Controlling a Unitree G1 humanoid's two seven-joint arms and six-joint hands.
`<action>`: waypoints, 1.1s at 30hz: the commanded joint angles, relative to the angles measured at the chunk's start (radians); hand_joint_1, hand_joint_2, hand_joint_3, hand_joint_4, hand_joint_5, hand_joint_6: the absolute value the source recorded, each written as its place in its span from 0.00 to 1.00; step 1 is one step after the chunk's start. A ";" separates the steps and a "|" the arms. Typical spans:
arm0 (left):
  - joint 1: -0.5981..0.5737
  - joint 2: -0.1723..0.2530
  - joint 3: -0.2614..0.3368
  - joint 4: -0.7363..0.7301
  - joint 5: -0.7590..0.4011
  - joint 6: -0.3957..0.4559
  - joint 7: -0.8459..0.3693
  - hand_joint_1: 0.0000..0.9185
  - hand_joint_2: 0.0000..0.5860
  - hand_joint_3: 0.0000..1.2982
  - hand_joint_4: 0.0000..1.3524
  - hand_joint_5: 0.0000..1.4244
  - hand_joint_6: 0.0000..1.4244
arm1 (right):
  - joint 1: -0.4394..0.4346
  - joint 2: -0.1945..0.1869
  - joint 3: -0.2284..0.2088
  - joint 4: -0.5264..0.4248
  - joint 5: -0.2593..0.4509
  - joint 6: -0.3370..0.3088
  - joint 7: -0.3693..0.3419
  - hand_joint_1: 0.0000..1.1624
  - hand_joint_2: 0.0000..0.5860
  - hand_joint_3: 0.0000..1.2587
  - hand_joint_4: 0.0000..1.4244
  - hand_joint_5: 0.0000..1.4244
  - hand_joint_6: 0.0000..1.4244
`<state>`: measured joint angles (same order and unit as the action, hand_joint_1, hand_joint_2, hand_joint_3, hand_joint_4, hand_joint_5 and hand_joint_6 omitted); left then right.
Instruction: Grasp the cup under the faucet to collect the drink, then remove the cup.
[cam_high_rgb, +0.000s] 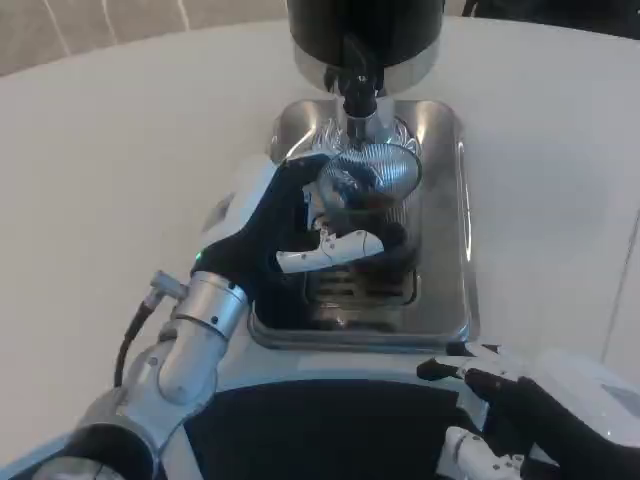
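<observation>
On white table (110, 150), L hand (285, 235) fingers (335, 245) wrap cup (372, 200) under faucet (358, 95); R hand (520, 415) fingers loosely spread, holding nothing

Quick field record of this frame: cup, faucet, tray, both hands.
cup: clear cup, dark drink inside, held above the tray under the faucet
faucet: metal spout of a black dispenser, directly above the cup's mouth
tray: steel drip tray with a slotted grate
left hand: left hand grips the cup's side
right hand: right hand rests near the tray's front corner, holding nothing
</observation>
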<state>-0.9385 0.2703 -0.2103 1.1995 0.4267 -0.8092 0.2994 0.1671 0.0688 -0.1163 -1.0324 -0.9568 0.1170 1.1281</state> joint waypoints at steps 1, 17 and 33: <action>0.014 0.034 0.013 -0.026 -0.006 -0.079 0.021 0.60 0.18 0.77 0.85 0.97 1.00 | 0.035 0.069 0.028 -0.015 -0.004 0.012 -0.022 0.13 0.97 0.15 0.03 0.00 0.06; 0.014 0.093 -0.025 -0.020 0.038 -0.135 -0.005 0.61 0.10 0.77 0.87 0.98 1.00 | 0.015 0.072 0.026 -0.015 0.003 0.001 -0.025 0.14 0.95 0.14 0.03 0.00 0.06; 0.054 0.155 -0.025 -0.044 0.063 -0.175 0.024 0.61 0.08 0.78 0.87 0.98 1.00 | -0.017 0.066 0.024 -0.015 0.021 0.008 -0.053 0.13 0.93 0.13 0.02 0.00 0.06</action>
<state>-0.8953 0.3982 -0.2453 1.1839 0.4870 -0.9420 0.2918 0.1567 0.0680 -0.0859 -1.0324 -0.9508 0.1241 1.0974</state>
